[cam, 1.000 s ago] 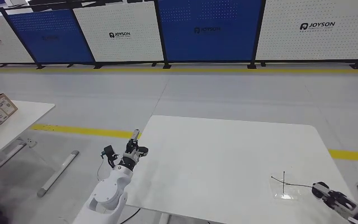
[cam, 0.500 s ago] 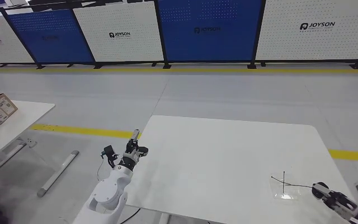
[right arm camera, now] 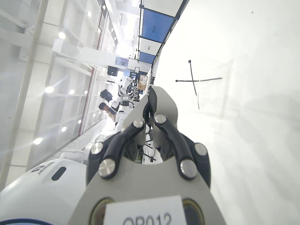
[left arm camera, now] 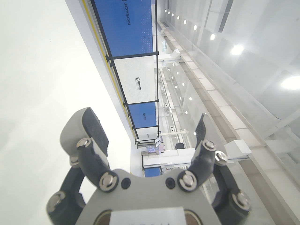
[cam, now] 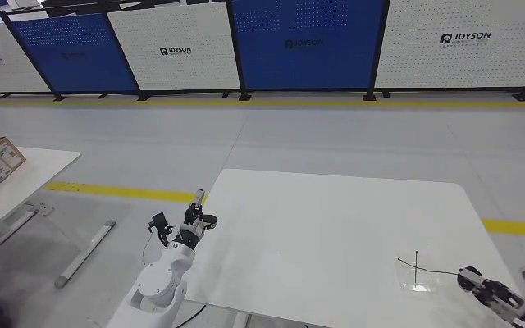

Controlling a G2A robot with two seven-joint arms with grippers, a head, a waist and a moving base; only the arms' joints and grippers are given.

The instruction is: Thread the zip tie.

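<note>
Factory hall: pegboard partitions (cam: 308,45), floor lines (cam: 123,192).

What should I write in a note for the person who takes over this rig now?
Left gripper: open, empty, at the edge of the table.
Right gripper: shut, empty, near the ties, not touching them.
Two black zip ties: crossed, flat on the table.
Done: nothing; no tie is looped.
Left: pick up a tie, thread its tail through its head.

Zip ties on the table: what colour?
Black; the zip ties show best in the right wrist view.
</note>
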